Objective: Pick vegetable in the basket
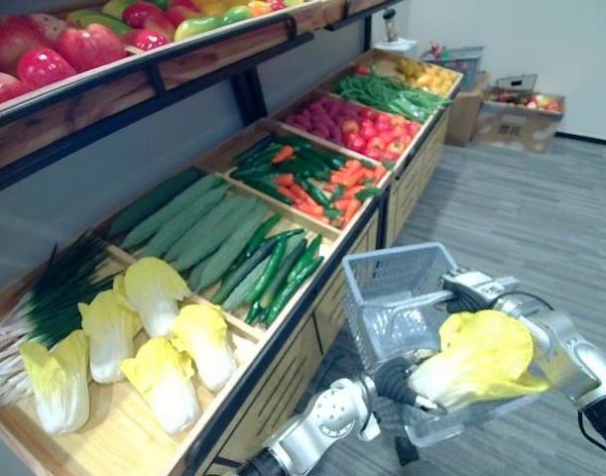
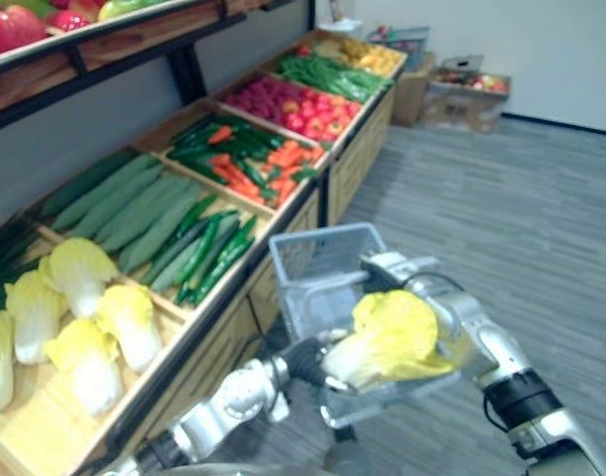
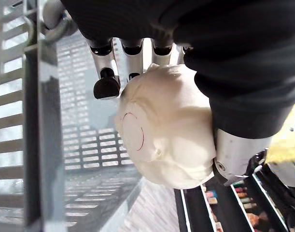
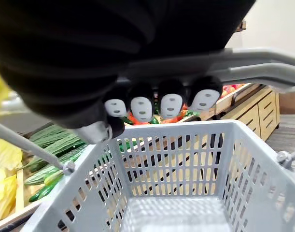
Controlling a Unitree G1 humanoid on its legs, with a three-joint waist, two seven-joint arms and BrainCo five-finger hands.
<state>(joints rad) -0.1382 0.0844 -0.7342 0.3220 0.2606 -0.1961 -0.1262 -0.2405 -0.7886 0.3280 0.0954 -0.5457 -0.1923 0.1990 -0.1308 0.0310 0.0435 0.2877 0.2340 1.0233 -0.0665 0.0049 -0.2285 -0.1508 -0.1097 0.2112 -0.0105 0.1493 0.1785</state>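
A pale yellow napa cabbage hangs over the near rim of the grey plastic basket. My left hand is shut on its white stem end. In the left wrist view the fingers curl round the cabbage base, with the basket wall just beside it. My right hand is shut on the basket handle and holds the basket up in front of the shelf. In the right wrist view its fingers wrap the handle above the empty basket floor.
The wooden produce shelf runs along my left: more napa cabbages, cucumbers, long gourds, carrots, red fruit. Apples fill the upper shelf. Cardboard boxes stand far right on the grey floor.
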